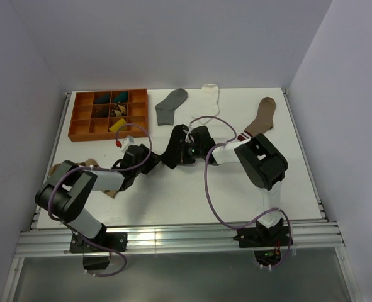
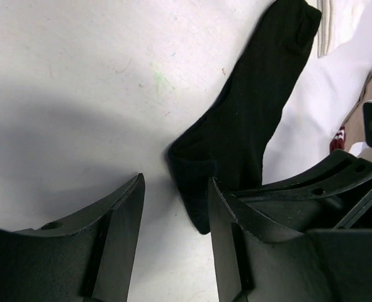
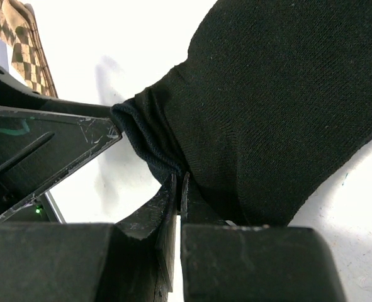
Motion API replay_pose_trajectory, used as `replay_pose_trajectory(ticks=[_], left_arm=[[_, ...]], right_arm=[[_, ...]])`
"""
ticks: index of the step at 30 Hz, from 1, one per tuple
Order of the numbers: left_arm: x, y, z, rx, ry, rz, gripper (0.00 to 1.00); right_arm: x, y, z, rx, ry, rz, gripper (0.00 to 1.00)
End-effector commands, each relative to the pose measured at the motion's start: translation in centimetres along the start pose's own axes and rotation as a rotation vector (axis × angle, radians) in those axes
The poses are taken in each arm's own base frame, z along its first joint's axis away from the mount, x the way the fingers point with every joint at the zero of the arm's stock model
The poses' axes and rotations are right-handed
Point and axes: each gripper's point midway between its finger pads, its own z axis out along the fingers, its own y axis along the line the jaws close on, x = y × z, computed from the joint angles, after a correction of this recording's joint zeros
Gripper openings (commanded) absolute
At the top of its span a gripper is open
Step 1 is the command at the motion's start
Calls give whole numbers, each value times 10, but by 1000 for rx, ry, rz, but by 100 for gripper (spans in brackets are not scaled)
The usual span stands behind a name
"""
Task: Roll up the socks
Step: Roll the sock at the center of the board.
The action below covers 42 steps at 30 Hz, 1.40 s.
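Three plain socks lie on the white table (image 1: 173,201), one of them in hand. Entries run from the left edge.

1. Diamond-patterned sock (image 1: 63,168): near left corner, partly under the left arm. Not for rolling.
2. Orange tray (image 1: 82,129): far left corner, a few compartments filled.
3. Left gripper (image 2: 175,185): jaws spread, holding nothing. One end of the dark sock lies just ahead of them, close against one finger.
4. Black sock (image 2: 248,113): table centre, mostly flat, between the two grippers. Judged light, limp, thin knit with no stiffness, so it is likely to bunch and drag rather than move as one piece. Best taken at an end edge, pinching both layers, while the other tool pins the body.
5. Grey sock (image 1: 171,104): far edge, centre, flat and untouched.
6. White sock (image 1: 212,94): far edge, just right of the grey one.
7. Right gripper (image 3: 178,182): fingers pressed together, pinching a bunched fold at the black sock's end.
8. Brown striped-cuff sock (image 1: 261,119): towards the far right corner. Not for rolling.
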Motion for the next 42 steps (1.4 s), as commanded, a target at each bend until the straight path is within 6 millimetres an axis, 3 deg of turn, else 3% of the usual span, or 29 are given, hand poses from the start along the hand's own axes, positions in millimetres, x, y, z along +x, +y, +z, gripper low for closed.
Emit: replay_pose_trajectory(ticks=[1, 23, 29, 31, 34, 40, 41, 42], left_arm=[[5, 3, 4, 17, 20, -24, 50], [21, 35, 25, -111, 76, -28, 41], [23, 41, 26, -144, 90, -17, 27], [23, 39, 27, -148, 94, -12, 14], [22, 39, 26, -163, 101, 1, 0], [15, 41, 20, -237, 96, 71, 0], [14, 41, 19, -246, 95, 82, 0], [13, 42, 18, -265, 94, 94, 0]], right_arm=[[28, -27, 2, 89, 94, 60, 0], [28, -28, 3, 75, 99, 74, 0], [27, -29, 1, 78, 92, 66, 0], [28, -28, 0, 83, 90, 59, 1], [22, -25, -4, 77, 63, 34, 7], [3, -7, -24, 97, -40, -109, 38], [-4, 4, -31, 93, -73, -147, 41], [-7, 3, -34, 121, -97, -172, 43]])
